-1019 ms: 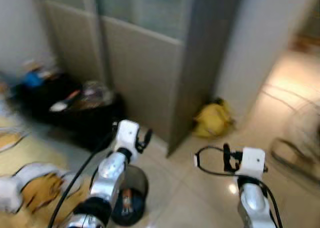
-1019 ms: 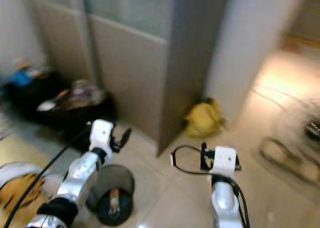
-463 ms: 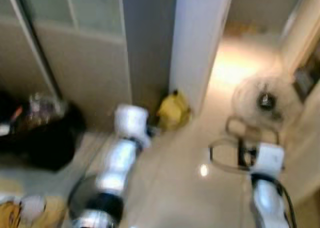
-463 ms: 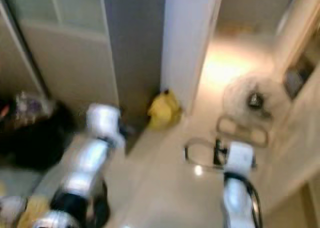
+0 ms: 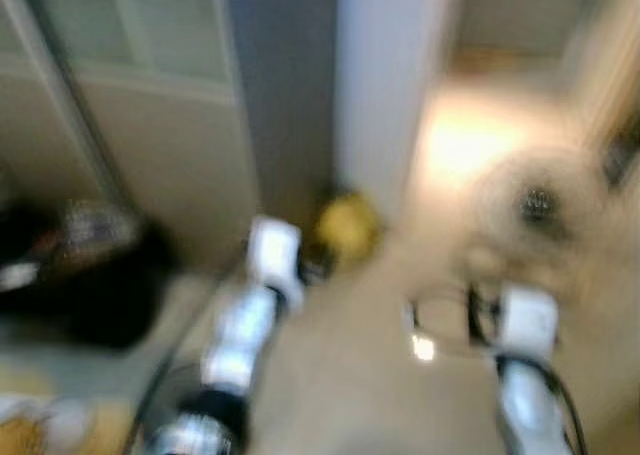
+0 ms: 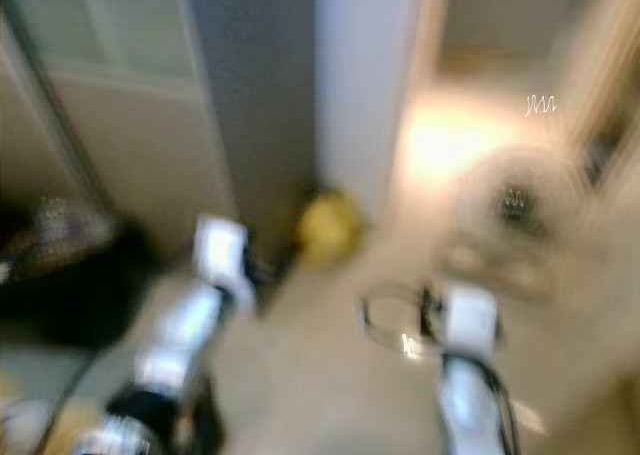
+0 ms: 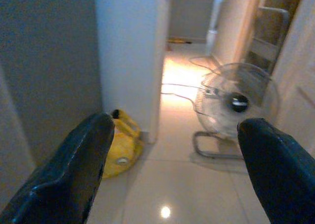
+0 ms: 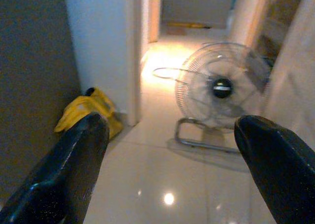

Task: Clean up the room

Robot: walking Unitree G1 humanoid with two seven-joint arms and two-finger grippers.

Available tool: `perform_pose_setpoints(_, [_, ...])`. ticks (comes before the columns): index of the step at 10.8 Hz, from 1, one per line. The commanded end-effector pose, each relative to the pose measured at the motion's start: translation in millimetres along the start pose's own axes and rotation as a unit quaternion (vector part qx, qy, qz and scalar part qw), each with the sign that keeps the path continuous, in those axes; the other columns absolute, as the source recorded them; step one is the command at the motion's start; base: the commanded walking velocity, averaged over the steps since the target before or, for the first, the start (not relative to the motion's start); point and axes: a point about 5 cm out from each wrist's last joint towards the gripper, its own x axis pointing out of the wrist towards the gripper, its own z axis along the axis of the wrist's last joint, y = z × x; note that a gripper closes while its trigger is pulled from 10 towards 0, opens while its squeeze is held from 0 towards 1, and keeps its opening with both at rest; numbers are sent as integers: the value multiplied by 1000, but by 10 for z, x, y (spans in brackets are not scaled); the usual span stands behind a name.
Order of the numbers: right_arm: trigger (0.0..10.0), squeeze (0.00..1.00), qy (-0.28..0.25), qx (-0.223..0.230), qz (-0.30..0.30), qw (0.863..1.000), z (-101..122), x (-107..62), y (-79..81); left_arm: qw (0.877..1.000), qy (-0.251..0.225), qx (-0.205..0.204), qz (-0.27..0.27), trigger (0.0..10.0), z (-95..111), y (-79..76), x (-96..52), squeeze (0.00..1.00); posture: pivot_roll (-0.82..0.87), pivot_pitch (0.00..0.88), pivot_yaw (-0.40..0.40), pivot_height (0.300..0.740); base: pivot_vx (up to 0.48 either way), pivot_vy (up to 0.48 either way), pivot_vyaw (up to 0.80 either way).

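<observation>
Both eye views are blurred by motion. A yellow bag (image 7: 120,145) slumps on the glossy tiled floor at the foot of a white wall corner (image 7: 130,51), beside a grey sliding door (image 5: 280,85). My left gripper (image 7: 174,125) is held up in the air and open, with nothing between its fingers, pointing towards the bag and the hallway. To the right, my right gripper (image 8: 171,123) is also open and empty, facing a floor fan (image 8: 221,88). The bag (image 5: 345,225) lies just beyond my left arm.
The floor fan (image 5: 535,205) stands on its metal base at the hallway's right side, with a cable (image 7: 172,88) lying on the tiles near it. A dark heap of clutter (image 5: 90,275) sits low on the left by the door. Bare tiles lie between bag and fan.
The whole view has swung right since a second ago, bringing the hallway and fan in and pushing the dark clutter to the left edge. Both arms keep the same raised pose.
</observation>
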Motion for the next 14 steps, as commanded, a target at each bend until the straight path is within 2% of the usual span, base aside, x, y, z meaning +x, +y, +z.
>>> perform_pose_setpoints(1, [10000,0,-7,8,12,1000,60,36,99,1000,-9,-2,19,10000,60,136,-5,0,38,0,32,736,458,0,0])
perform_pose_setpoints(3, [10000,0,-4,6,8,1000,49,37,80,999,-5,-13,48,10000,29,163,-9,0,36,0,34,736,480,0,0])
perform_pose_setpoints(6, [10000,0,-1,5,7,1000,31,22,76,999,6,-9,46,10000,-44,162,-41,0,29,0,37,736,480,0,0])
perform_pose_setpoints(8, [10000,0,1,3,13,1000,20,9,75,996,19,-41,79,10000,-93,247,-66,0,30,0,36,736,480,0,0])
perform_pose_setpoints(10, [10000,0,5,4,23,1000,9,7,77,996,25,-17,84,10000,-110,297,-96,0,38,0,34,736,476,0,0])
perform_pose_setpoints(11, [10000,0,8,5,37,999,-7,-33,76,996,43,13,80,10000,-171,321,-172,0,43,0,33,736,480,0,0])
perform_pose_setpoints(12, [10000,0,11,2,65,998,-18,-138,71,994,79,55,58,10000,-308,371,-371,0,51,0,29,736,480,0,0])
perform_pose_setpoints(13, [10000,0,24,4,89,996,-85,-366,-29,990,138,28,29,10000,-564,433,-843,0,47,0,12,736,0,0,0])
perform_pose_setpoints(14, [10000,0,29,9,89,996,-82,-491,-126,994,110,8,14,10000,-537,397,-1138,0,52,0,14,736,0,0,0])
